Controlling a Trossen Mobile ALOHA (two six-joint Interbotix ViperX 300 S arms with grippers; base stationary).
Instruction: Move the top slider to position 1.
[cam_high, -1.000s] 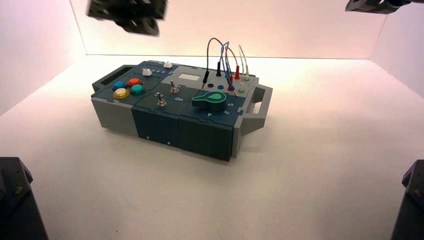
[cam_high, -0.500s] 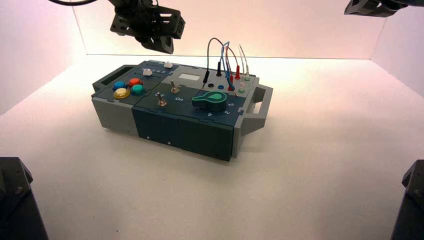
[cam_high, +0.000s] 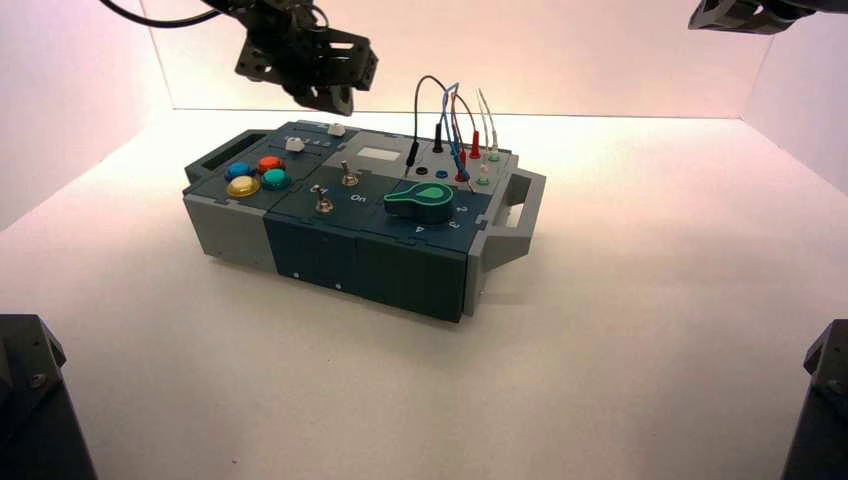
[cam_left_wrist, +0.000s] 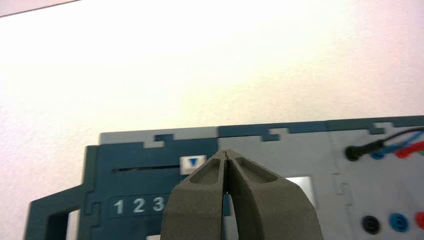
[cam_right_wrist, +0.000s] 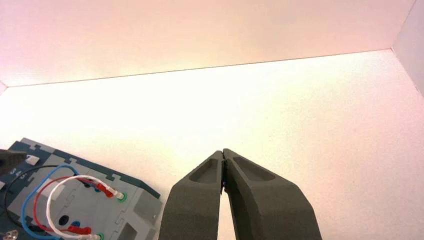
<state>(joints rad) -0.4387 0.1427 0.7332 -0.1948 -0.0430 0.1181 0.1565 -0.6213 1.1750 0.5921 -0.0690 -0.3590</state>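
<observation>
Above the far left part of the box (cam_high: 310, 232), the left gripper (cam_high: 335, 98) hung with its fingers pressed together, close to the top slider (cam_high: 336, 130). That white knob sat near the box's far edge, past the digits' high end. The right gripper (cam_right_wrist: 223, 152) waited well off to the right, fingertips together too.
</observation>
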